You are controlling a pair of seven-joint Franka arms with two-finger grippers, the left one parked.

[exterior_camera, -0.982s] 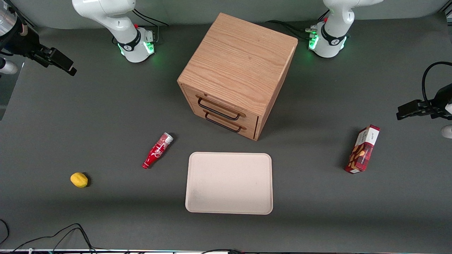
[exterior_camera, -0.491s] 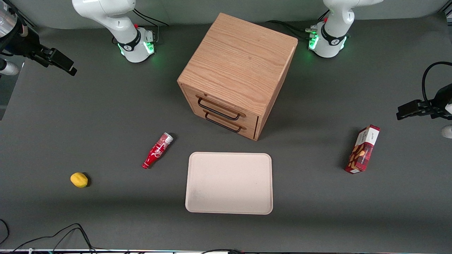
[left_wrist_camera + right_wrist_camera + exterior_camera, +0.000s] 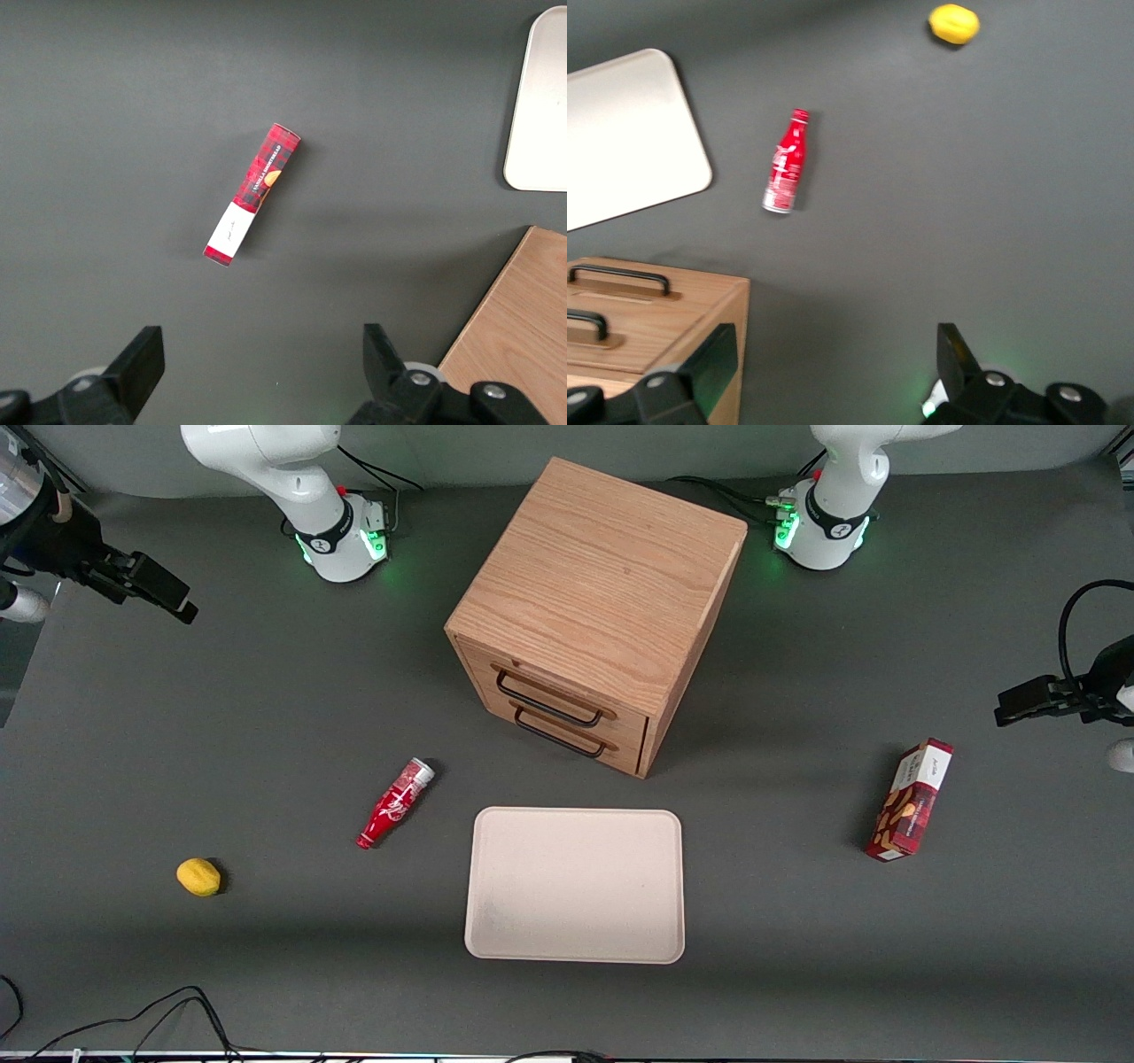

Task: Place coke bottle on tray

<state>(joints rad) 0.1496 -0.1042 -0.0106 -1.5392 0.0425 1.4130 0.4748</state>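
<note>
- Dark grey counter (image 3: 266,717) carries all items; a wooden drawer cabinet (image 3: 598,602) stands near its middle, farther from the front camera than the tray.
- Coke bottle (image 3: 394,803) is seen lying on its side on the counter, beside the tray (image 3: 576,948) on the working arm's end, apart from the rim and not touching it. Cap end points toward the front camera, silvery base toward the cabinet. Also recorded in the right wrist view: coke bottle (image 3: 786,162), tray (image 3: 682,133).
- Tray is seen bare, in front of the cabinet's drawers.
- Gripper (image 3: 146,584) is held high, at the working arm's end of the counter, well apart from the bottle. Jaws are seen spread wide in the right wrist view, gripper (image 3: 833,372), with nothing between them.
- Lemon (image 3: 198,877) lies nearer the front camera than the bottle, toward the working arm's end. Red snack box (image 3: 909,800) lies toward the parked arm's end.
- Judgement: approach not yet completed; bottle not yet grasped.
- Risks judged:
  - Bottle is round and lying flat, so a roll is likely if one jaw touches first.
  - Slim neck offers poor purchase; a pinch there could let the bottle swing or slip.
  - A low carry could catch the tray rim and shove the tray.
  - Released on its side, the bottle could roll off the low rim.
</note>
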